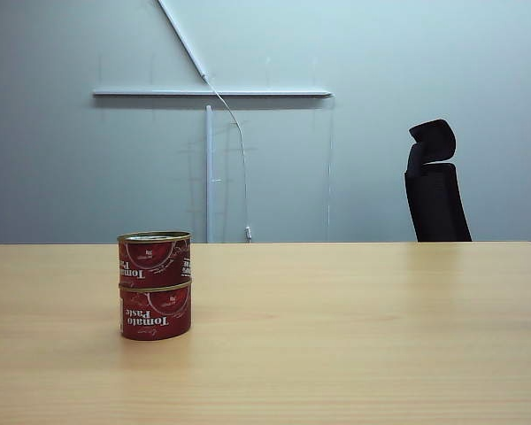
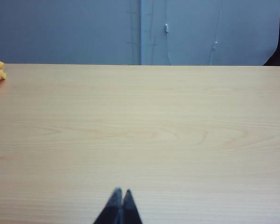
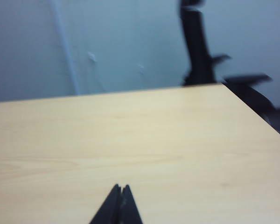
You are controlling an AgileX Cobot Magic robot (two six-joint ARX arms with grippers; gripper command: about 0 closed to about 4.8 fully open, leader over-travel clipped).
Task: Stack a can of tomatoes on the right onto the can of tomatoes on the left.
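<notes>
You see one tomato can [image 1: 154, 260] sitting squarely on the other tomato can [image 1: 156, 311], stacked on the table [image 1: 354, 336]. Your left gripper [image 2: 121, 192] and right gripper [image 3: 121, 187] hover over the table, fingers pressed together, holding nothing.

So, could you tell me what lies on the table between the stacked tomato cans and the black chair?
Nothing: in the exterior view only bare table runs from the stacked cans towards the chair.
</notes>
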